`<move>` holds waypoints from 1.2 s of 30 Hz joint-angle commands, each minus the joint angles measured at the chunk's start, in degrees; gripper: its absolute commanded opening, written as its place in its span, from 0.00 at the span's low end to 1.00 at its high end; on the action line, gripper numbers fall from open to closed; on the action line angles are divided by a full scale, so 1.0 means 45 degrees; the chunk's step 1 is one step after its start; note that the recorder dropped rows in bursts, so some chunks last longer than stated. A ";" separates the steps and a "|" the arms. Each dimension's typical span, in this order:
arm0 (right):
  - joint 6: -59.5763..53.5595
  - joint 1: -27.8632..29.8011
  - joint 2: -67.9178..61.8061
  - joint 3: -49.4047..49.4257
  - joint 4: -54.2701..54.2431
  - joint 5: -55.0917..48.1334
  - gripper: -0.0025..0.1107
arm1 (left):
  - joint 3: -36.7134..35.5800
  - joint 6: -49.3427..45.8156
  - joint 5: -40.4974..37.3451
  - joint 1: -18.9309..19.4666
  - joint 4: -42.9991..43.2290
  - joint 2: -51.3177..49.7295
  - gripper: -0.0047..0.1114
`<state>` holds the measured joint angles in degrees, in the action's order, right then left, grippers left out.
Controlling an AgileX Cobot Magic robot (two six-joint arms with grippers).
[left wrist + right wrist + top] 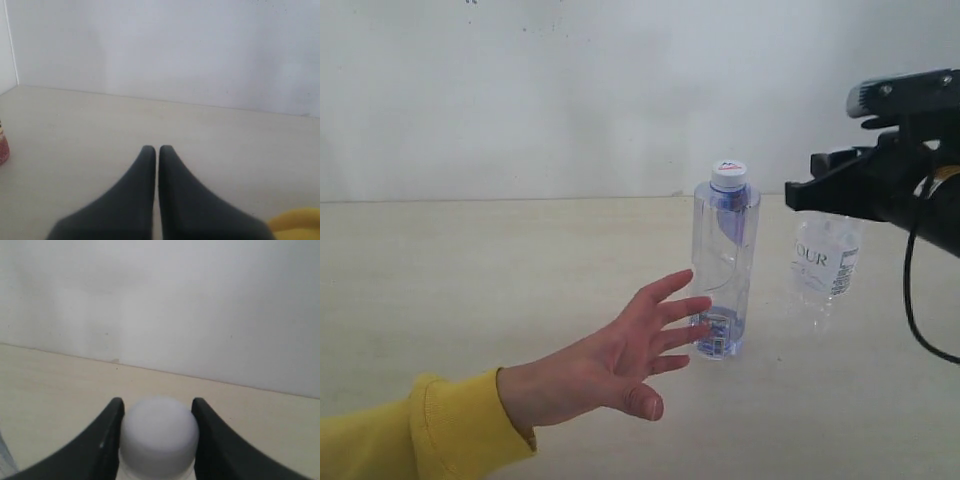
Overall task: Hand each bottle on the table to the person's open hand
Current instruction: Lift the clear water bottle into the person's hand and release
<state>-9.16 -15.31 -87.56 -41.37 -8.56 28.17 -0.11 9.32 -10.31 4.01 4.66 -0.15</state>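
The tall blue-tinted bottle [723, 262] with a white cap stands upright mid-table [470, 270]. A person's open hand [610, 360] in a yellow sleeve reaches up to it, fingertips at its base. To its right, the smaller clear labelled bottle [825, 268] hangs upright under my right gripper [802, 194]. In the right wrist view that gripper [157, 407] is shut on the bottle's white cap [159, 432]. My left gripper [158, 150] is shut and holds nothing, high over the table. A sliver of the tea bottle's red base [2, 147] shows at that view's edge.
A plain white wall [570, 90] backs the table's far edge. The person's yellow sleeve [420, 430] lies across the near left of the table, and a bit of the sleeve [296, 225] shows beside my left gripper. A black cable [912, 300] hangs from the right arm.
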 commanded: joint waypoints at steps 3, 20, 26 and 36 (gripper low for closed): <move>-0.0868 0.0105 0.3483 0.0848 -0.1487 -0.1603 0.02 | 0.0025 -0.0016 0.0011 0.0034 0.0055 0.0034 0.08; -0.0610 -0.6653 0.5704 0.2460 -0.1647 -0.0643 0.02 | 0.0025 -0.0016 0.0011 0.0034 0.0055 0.0034 0.08; -0.0555 -0.7104 0.3766 0.1275 -0.0872 -0.0192 0.02 | 0.0025 -0.0016 0.0011 0.0034 0.0055 0.0034 0.08; -0.0167 -0.7269 0.2560 0.0025 -0.0682 -0.0169 0.38 | 0.0025 -0.0016 0.0011 0.0034 0.0055 0.0034 0.08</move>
<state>-10.37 -47.93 -76.02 -40.53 -12.40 26.93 -0.11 9.32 -10.31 4.01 4.66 -0.15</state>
